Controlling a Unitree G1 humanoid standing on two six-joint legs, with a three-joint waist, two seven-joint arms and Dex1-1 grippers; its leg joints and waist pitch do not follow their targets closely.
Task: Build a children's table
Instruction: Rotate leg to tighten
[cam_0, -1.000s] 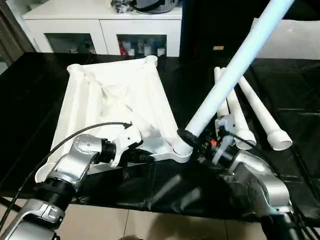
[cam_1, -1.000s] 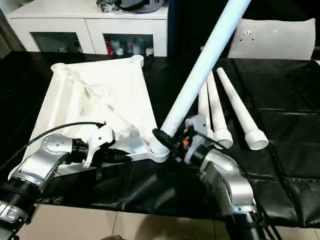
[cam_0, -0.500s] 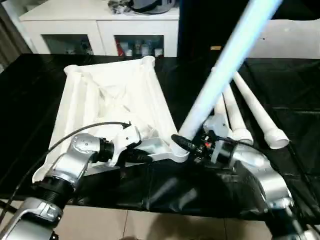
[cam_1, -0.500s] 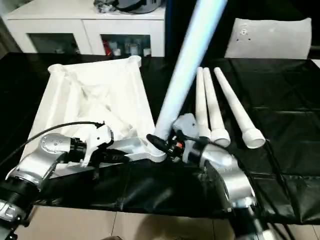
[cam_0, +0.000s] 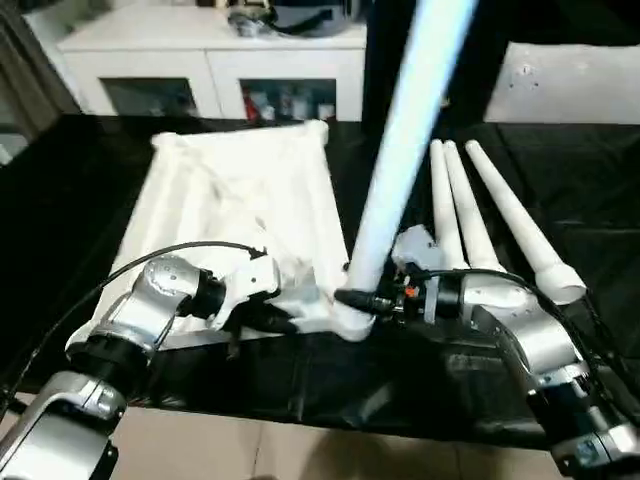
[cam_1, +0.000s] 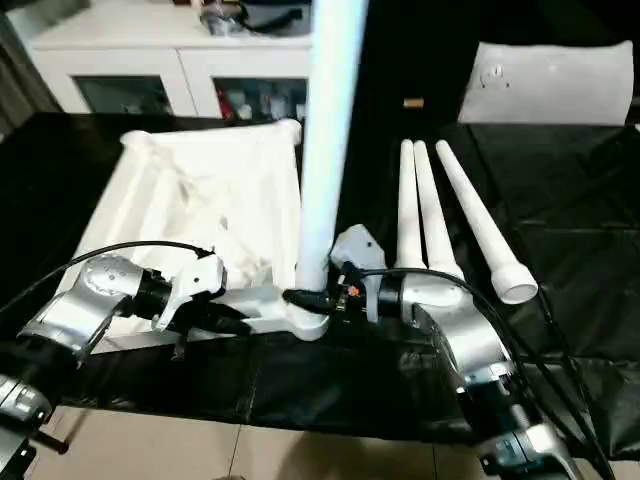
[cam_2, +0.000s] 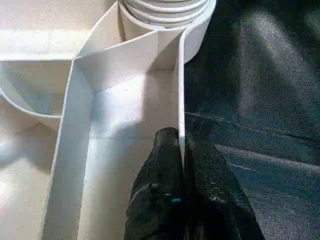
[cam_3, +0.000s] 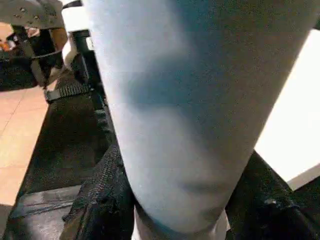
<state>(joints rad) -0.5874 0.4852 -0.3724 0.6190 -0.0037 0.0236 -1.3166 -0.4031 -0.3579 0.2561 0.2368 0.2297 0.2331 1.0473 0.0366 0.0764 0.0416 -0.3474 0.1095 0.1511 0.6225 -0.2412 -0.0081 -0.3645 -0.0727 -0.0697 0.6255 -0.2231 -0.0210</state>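
The white tabletop (cam_0: 240, 200) is lying ribs-up on the black table (cam_0: 590, 190). The left gripper (cam_2: 182, 150) jaws are pinching together on its thin edge wall. The right gripper (cam_1: 305, 298) jaws are clamping a leg (cam_1: 325, 130) standing in the near corner socket (cam_2: 165, 10). Three legs (cam_1: 440, 210) are lying beside them. No writing is readable.

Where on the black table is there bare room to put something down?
Bare black cover lies right of the three loose legs, and left of the tabletop. It is crowded at the near corner socket, where both tools and the raised leg meet.
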